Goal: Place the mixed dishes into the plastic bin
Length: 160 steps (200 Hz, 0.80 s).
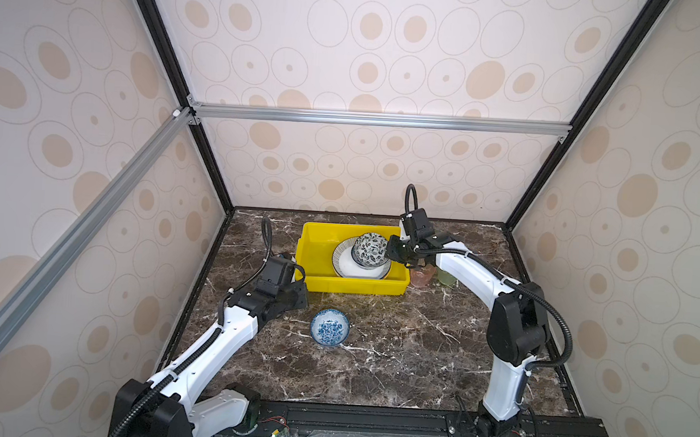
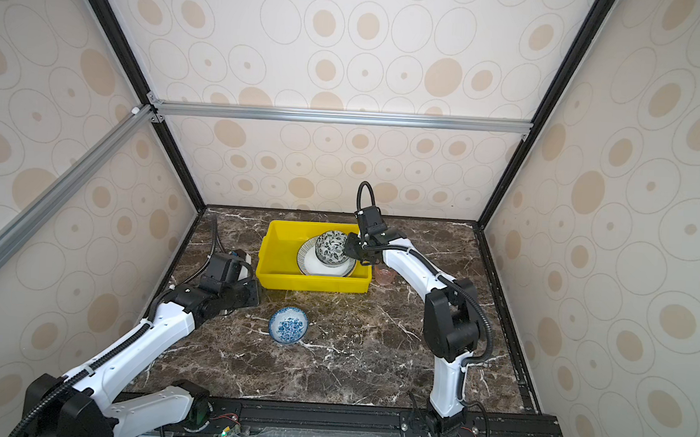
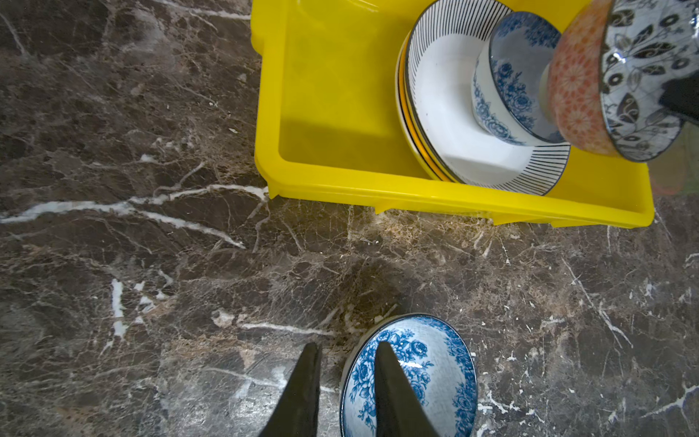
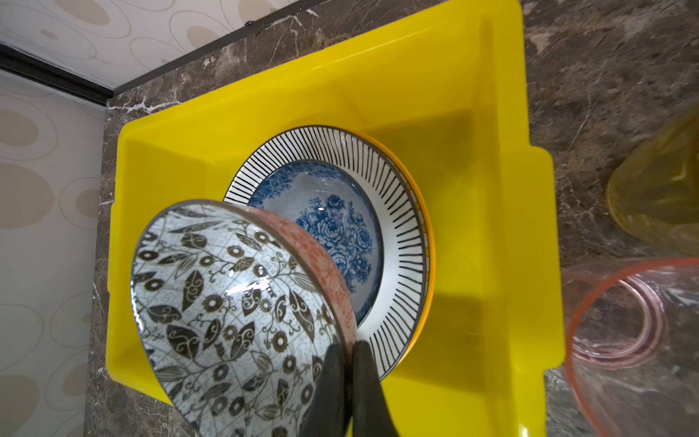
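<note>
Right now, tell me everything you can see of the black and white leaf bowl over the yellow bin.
The leaf bowl looks glazed ceramic: black leaves and flowers on white inside, orange-red floral pattern outside. It is tipped on its side, the right fingers pinching its rim, one inside, one outside. It hangs over the blue-floral bowl in the yellow bin; contact is unclear.

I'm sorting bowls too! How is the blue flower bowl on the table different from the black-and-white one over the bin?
The blue flower bowl sits flat on the table; the black-and-white bowl hangs tilted over the bin, rim pinched by the right gripper's fingers. The blue flower bowl shows blue roses; the black-and-white bowl shows dark leaves, orange-red outside. Both are round bowls.
</note>
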{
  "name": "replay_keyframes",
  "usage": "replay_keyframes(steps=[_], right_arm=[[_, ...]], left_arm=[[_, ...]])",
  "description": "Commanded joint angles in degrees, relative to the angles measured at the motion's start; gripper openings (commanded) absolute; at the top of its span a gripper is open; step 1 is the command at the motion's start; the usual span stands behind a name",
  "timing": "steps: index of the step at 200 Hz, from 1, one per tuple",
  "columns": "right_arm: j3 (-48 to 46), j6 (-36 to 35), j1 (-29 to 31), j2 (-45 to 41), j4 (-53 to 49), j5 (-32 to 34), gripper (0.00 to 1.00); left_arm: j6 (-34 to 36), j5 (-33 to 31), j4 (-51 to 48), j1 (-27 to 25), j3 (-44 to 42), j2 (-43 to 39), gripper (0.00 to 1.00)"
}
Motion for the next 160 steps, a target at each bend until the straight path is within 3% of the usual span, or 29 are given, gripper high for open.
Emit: replay_keyframes(steps=[1, 160], right_arm=[[3.1, 0.9, -0.4, 0.8, 0.4, 0.2, 0.00], [7.8, 1.1, -0.7, 6.5, -1.2, -0.6, 0.00]], left_arm=[[1.4, 0.3, 0.4, 0.4, 2.7, 0.3, 0.26], [1.5, 0.7, 1.1, 0.4, 2.8, 1.5, 0.26]])
